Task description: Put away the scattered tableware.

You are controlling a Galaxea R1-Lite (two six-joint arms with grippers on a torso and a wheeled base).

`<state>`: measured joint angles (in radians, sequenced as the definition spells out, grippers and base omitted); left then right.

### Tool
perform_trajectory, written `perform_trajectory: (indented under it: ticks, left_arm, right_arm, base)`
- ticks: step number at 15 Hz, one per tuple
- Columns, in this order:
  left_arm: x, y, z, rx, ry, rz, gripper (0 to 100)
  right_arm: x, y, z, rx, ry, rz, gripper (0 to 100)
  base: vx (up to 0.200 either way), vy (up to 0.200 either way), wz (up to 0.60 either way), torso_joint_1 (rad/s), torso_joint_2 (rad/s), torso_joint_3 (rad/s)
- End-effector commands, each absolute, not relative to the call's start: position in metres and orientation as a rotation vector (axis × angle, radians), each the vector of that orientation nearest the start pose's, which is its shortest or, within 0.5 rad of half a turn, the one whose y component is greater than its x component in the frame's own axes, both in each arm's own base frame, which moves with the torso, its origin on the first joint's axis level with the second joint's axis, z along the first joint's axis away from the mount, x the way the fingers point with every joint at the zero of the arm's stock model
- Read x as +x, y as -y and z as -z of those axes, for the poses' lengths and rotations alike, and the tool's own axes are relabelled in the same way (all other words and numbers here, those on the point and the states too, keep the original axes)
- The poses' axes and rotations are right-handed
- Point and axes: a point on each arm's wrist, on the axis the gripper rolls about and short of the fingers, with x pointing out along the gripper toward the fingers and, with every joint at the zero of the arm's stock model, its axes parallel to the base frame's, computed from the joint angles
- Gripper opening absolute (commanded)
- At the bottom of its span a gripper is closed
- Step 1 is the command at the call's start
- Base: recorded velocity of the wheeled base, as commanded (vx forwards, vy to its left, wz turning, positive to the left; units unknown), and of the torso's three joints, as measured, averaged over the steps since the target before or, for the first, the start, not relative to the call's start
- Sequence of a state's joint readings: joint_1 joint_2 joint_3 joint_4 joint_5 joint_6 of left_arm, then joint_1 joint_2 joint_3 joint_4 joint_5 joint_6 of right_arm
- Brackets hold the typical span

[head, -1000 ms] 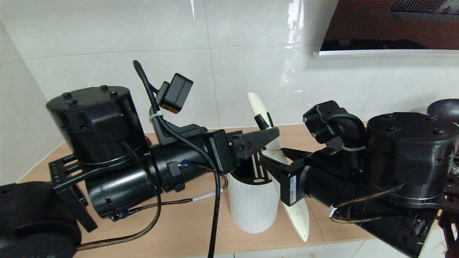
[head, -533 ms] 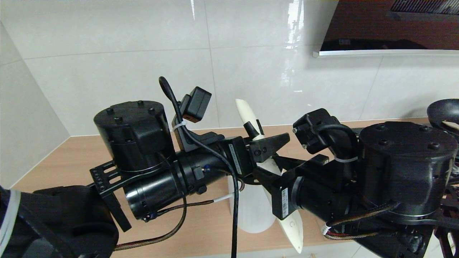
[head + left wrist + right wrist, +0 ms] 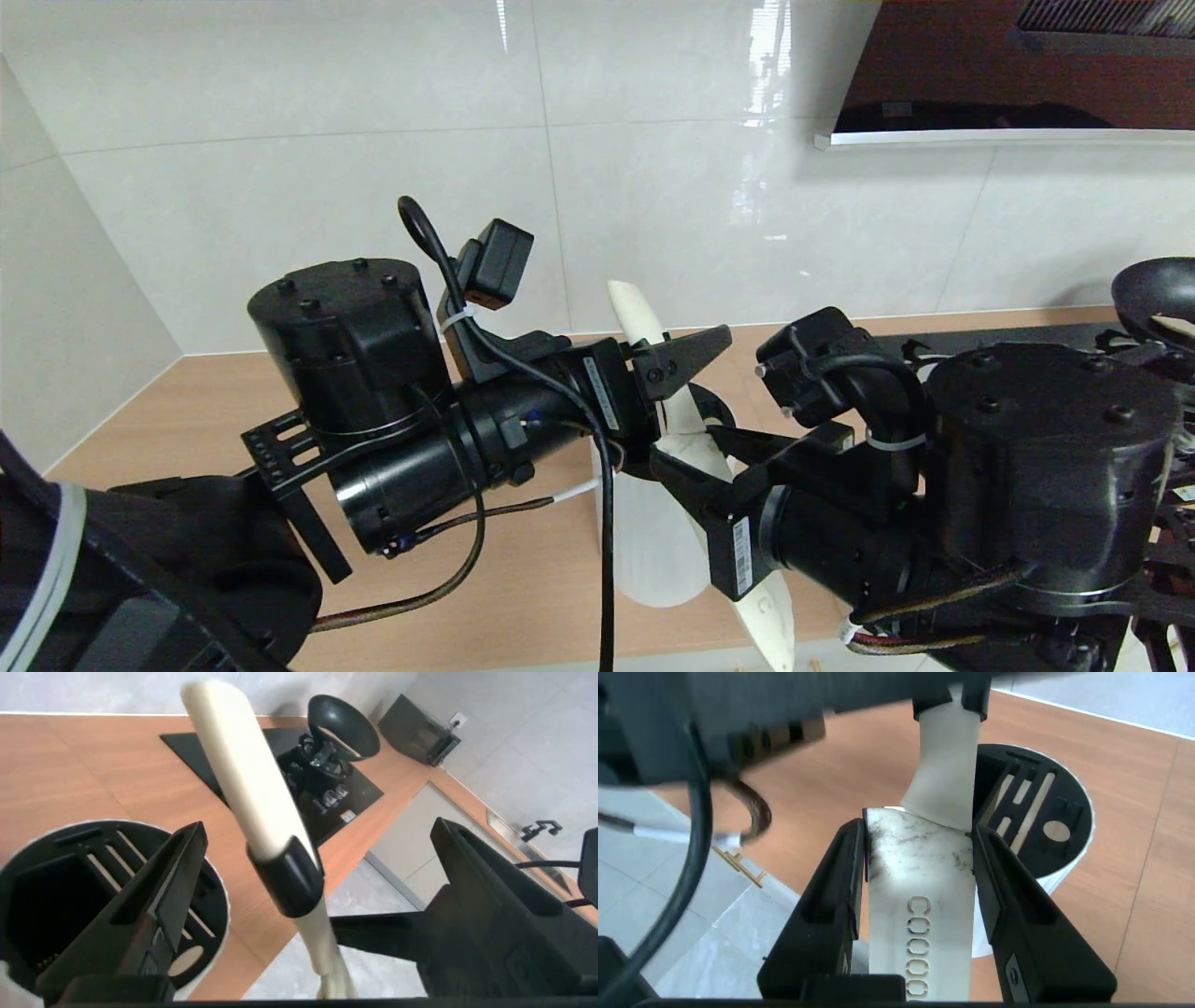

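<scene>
As right gripper [image 3: 920, 849] clamps the knife [image 3: 635, 313], left gripper [image 3: 320, 835] straddles its handle.

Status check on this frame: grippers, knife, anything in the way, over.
Left gripper open, straddling knife handle, no contact. Right gripper shut on blade. Knife tilted, beside white holder, not in it. Slots unobstructed.

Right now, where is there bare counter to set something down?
Bare wooden counter runs from the white knife holder leftward to the tiled side wall. Crowded above the holder, where left tool and right tool meet around the knife; cooktop borders right.
</scene>
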<state>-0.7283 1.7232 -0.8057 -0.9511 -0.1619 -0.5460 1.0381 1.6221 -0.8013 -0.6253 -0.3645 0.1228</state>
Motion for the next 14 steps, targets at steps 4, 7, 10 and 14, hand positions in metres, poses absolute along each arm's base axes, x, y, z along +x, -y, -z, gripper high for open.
perform_trajectory:
  ticks: [4, 7, 10, 14]
  left_arm:
    - [0.230, 0.209, -0.211, -0.522, -0.198, 0.880, 100]
    - [0.229, 0.210, -0.208, -0.518, -0.213, 0.885, 100]
    - [0.229, 0.212, -0.205, -0.515, -0.223, 0.887, 0]
    - [0.228, 0.220, -0.195, -0.503, -0.261, 0.899, 0]
  right_arm:
    - [0.153, -0.244, -0.203, -0.011, -0.194, -0.660, 0]
    - [0.153, -0.244, -0.204, -0.010, -0.193, -0.663, 0]
    - [0.148, -0.246, -0.203, -0.013, -0.194, -0.682, 0]
    - [0.147, -0.246, -0.203, -0.015, -0.195, -0.684, 0]
  base:
    - [0.000, 0.000, 0.00, 0.000, 0.00, 0.000]
    - [0.000, 0.000, 0.00, 0.000, 0.00, 0.000]
    - [0.000, 0.000, 0.00, 0.000, 0.00, 0.000]
    - [0.000, 0.000, 0.00, 0.000, 0.00, 0.000]
